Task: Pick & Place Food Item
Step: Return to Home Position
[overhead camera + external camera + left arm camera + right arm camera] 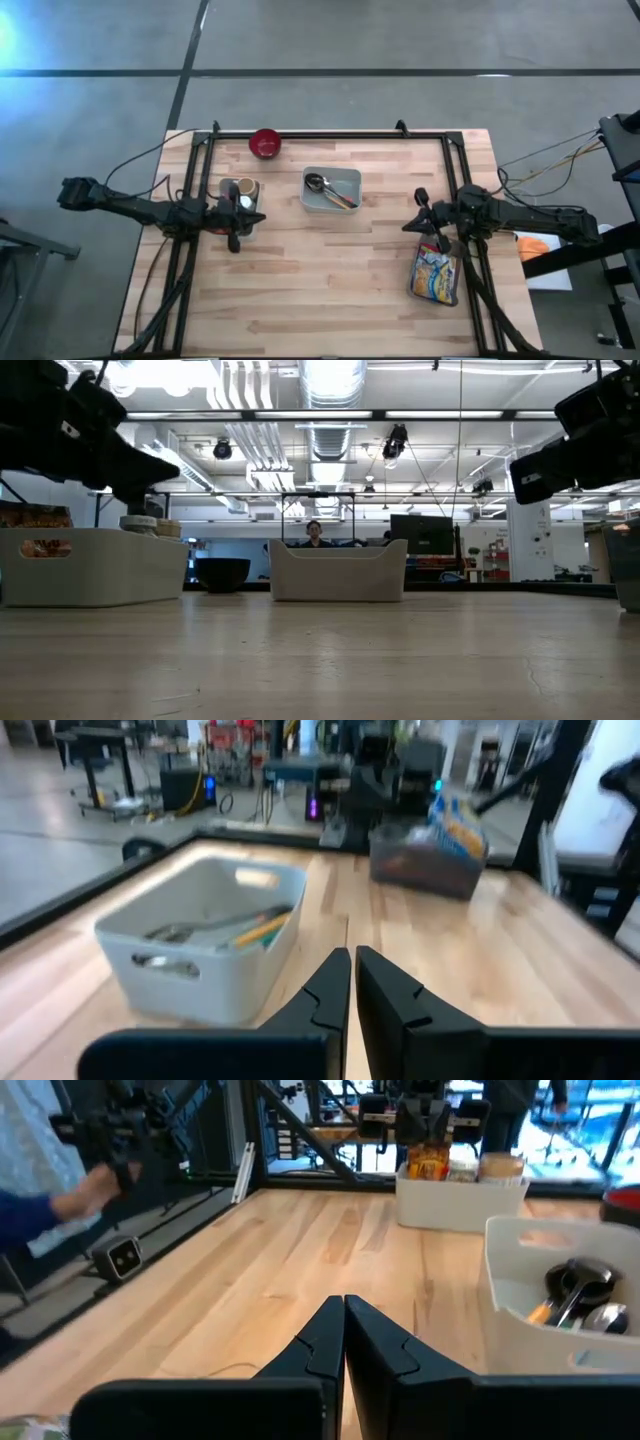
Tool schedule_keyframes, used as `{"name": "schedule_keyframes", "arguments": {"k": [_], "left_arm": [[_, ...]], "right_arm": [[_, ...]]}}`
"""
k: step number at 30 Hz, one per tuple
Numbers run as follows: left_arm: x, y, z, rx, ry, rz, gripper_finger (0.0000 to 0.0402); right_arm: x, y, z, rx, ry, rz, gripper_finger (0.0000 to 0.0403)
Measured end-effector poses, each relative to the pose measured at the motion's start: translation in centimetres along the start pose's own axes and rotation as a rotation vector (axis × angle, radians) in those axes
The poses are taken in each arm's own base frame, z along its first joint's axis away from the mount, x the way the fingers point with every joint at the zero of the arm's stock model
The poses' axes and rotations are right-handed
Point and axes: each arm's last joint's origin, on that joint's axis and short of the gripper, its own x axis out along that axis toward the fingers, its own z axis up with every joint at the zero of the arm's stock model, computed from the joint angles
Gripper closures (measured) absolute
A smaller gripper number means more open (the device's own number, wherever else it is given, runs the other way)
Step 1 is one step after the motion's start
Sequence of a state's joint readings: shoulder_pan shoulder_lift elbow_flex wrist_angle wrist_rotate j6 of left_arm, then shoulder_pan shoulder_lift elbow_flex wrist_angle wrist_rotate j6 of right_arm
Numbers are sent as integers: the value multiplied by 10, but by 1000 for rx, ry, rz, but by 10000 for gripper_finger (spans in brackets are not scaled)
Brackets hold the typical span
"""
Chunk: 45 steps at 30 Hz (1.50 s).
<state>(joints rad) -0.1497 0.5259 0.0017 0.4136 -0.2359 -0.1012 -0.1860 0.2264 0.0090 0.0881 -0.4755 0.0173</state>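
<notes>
Overhead, the wooden table (330, 290) carries three bins; the left gray bin (455, 1205) stands toward the table's left side, and the middle gray bin (210, 980) sits at the middle of the far half. Inside the left gray bin the brown seasoning bottle (428, 1160) stands upright among other containers, its long axis vertical and its cap pointing up; from above only round tops show. Within the middle gray bin lie the spoons (330, 192), flat on the floor of the bin; their long axes run diagonally, bowls toward the far-left corner and handles toward the near-right corner. Just behind the left gray bin, at the far edge, rests a red bowl (265, 143); near the right edge a snack bag (435, 272) leans in the third bin, its long axis running roughly from the far side to the near side. Left gripper (352, 955) hangs over the near part of the left gray bin, pointing toward the table's right, its fingers pressed together on nothing; right gripper (343, 1302) hangs at the far end of the snack bag, pointing toward the table's left, its fingers likewise closed and empty.
</notes>
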Motion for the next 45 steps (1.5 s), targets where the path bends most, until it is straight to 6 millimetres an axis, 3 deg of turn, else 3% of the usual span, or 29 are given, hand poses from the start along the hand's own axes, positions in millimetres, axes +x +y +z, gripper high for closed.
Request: {"name": "schedule_keyframes", "arguments": {"k": [11,19,45], "left_arm": [[-3,3,-21,80,218,28,377],[-3,3,-23,285,237,-7,377],[-3,3,-25,284,254,-3,377]], "right_arm": [[0,0,0,61,3,0,394],[0,0,0,60,3,1,394],[0,0,0,57,3,1,394]]}}
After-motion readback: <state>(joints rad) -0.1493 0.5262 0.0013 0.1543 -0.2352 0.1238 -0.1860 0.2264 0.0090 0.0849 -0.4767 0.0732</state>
